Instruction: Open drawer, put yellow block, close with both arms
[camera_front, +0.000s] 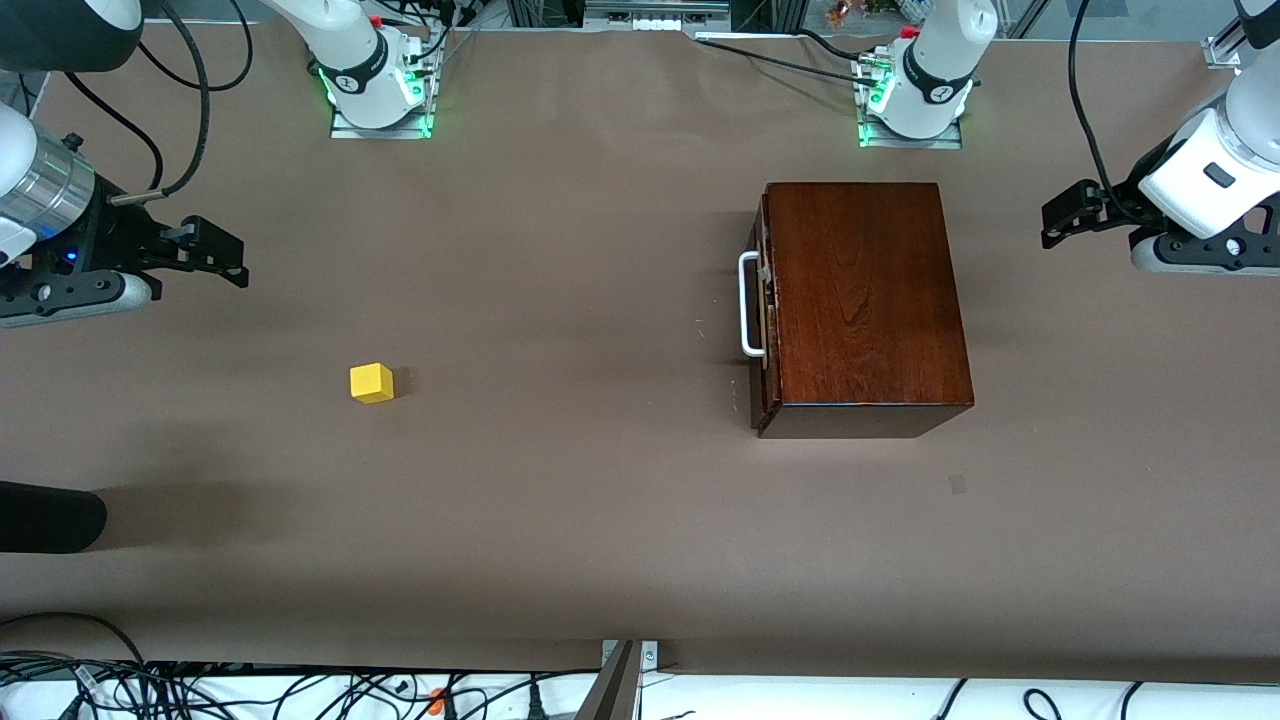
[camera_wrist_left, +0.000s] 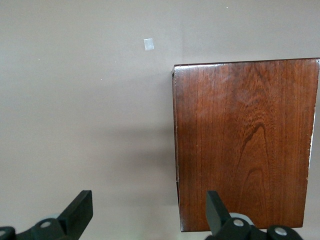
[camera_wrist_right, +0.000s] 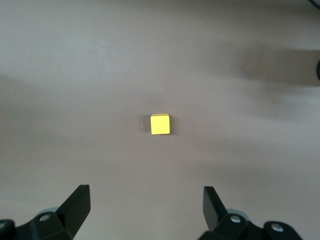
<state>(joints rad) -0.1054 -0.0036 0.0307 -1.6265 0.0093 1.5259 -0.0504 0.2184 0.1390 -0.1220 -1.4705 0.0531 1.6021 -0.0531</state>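
Observation:
The dark reddish-brown wooden box (camera_front: 865, 300) stands toward the left arm's end of the table; its drawer is shut, with the white U-shaped handle (camera_front: 748, 305) facing the right arm's end. The box top also shows in the left wrist view (camera_wrist_left: 245, 142). The yellow block (camera_front: 371, 383) lies on the bare table toward the right arm's end, and shows in the right wrist view (camera_wrist_right: 160, 124). My left gripper (camera_front: 1062, 218) is open and empty, up in the air beside the box at the table's end. My right gripper (camera_front: 218, 252) is open and empty over the table's other end.
The brown table cover (camera_front: 580, 480) is bare around block and box. A small pale mark (camera_front: 958, 485) lies nearer the camera than the box. A dark object (camera_front: 50, 518) juts in at the right arm's end. Cables lie along the near edge.

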